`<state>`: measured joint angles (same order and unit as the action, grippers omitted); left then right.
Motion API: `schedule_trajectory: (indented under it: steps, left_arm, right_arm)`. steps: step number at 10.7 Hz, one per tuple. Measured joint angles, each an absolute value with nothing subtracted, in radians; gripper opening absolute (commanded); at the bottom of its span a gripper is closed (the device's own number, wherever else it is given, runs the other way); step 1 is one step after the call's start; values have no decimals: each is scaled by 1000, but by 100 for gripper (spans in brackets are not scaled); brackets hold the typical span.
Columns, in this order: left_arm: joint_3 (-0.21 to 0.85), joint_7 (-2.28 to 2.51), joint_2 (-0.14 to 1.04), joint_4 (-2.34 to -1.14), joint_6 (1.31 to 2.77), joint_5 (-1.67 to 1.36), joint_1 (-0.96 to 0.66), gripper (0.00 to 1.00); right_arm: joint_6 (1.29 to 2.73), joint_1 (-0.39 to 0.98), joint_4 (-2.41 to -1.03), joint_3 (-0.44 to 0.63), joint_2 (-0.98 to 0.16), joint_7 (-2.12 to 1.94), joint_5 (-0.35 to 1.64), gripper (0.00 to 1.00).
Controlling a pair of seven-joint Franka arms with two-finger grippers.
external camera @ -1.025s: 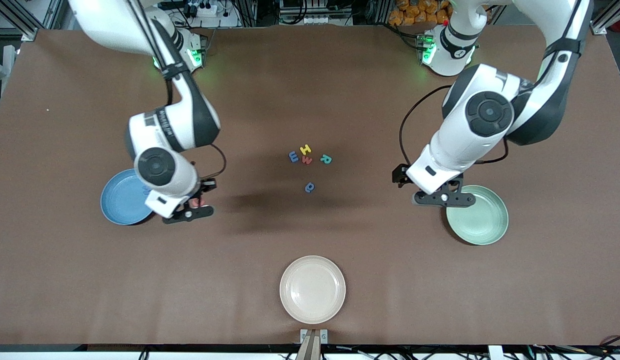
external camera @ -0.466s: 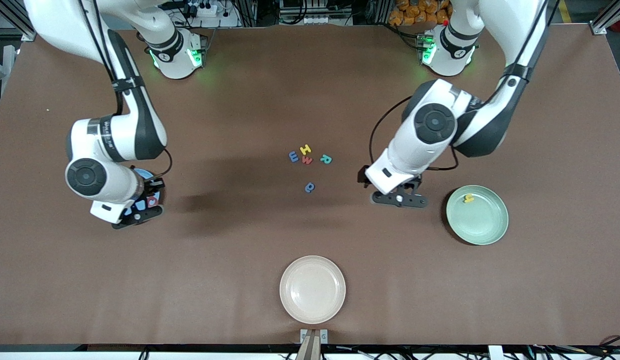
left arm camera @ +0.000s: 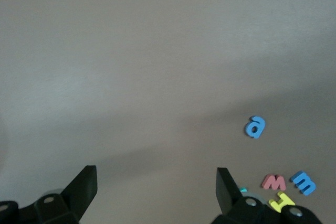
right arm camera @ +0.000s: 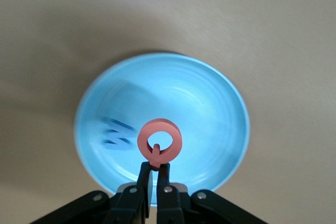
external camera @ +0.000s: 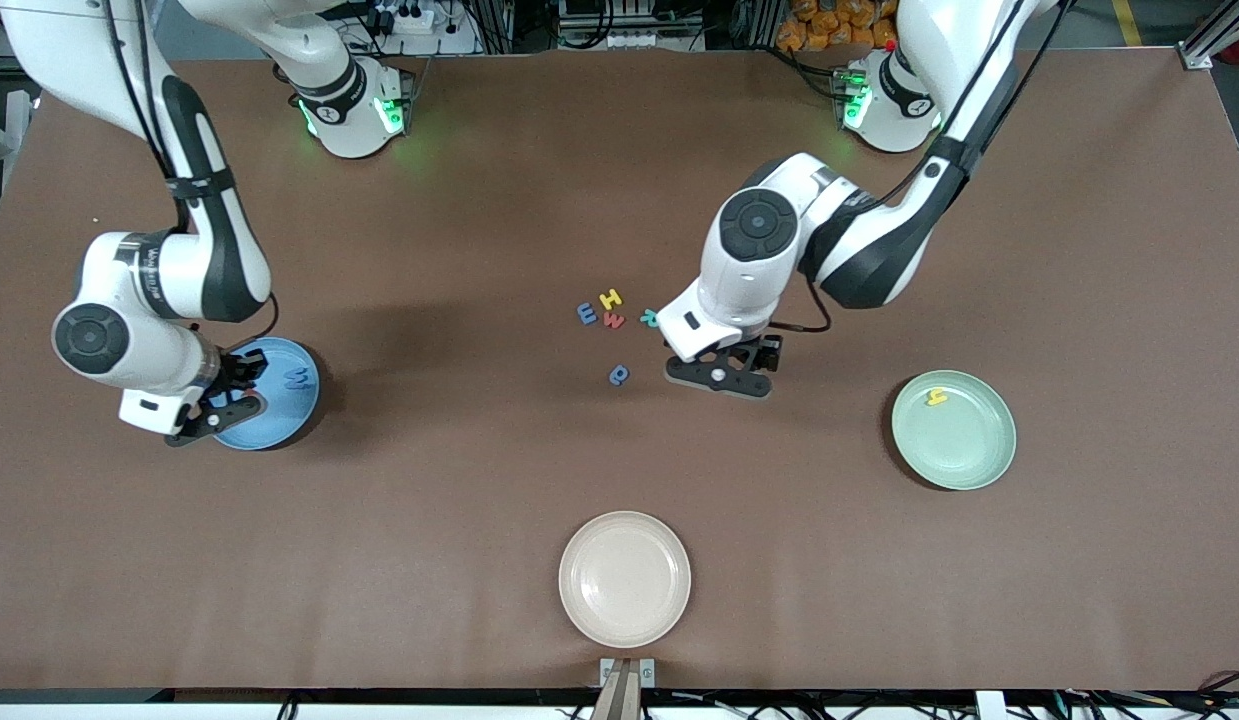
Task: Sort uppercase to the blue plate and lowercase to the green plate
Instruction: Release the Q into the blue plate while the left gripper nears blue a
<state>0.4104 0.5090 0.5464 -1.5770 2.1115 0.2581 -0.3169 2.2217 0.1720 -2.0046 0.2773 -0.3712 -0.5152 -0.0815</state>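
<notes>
My right gripper (external camera: pixel 237 388) hangs over the blue plate (external camera: pixel 279 420), shut on the tail of a red Q (right arm camera: pixel 159 142). A blue W (external camera: pixel 296 378) lies in that plate (right arm camera: pixel 220 103). My left gripper (external camera: pixel 721 378) is open with nothing between its fingers (left arm camera: pixel 84 187), over bare table beside the blue a (external camera: pixel 619 375). Blue e (external camera: pixel 587 313), yellow H (external camera: pixel 611 298), red m (external camera: pixel 614 320) and a green R (external camera: pixel 650 318), half hidden by the left arm, cluster mid-table. A yellow h (external camera: pixel 937 396) lies in the green plate (external camera: pixel 964 450).
A cream-white plate (external camera: pixel 625 578) sits near the table's front edge, nearer to the front camera than the letters. Both arm bases stand along the table edge farthest from that camera.
My right gripper carried the red Q toward the right arm's end, over the blue plate. My left gripper moved from the green plate toward the letter cluster, uncovering the yellow h.
</notes>
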Motion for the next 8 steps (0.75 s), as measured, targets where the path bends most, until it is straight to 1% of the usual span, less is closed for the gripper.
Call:
schedule_trajectory:
  steps: [3,6,8]
  left_arm:
    - [406,508,662,-1509,2198,265,-372,100]
    - [402,491,721,-1493,2247,267,-393,100]
    - [401,456,738,-1491,2263,267,-411,100]
  right_arm:
    - [2304,124,-2100,278,-375,-539,-82,0]
    - [2309,117,-2131,278,-391,-539,-97,0]
    - [2346,97,-2152,278,-402,-539,-119,0]
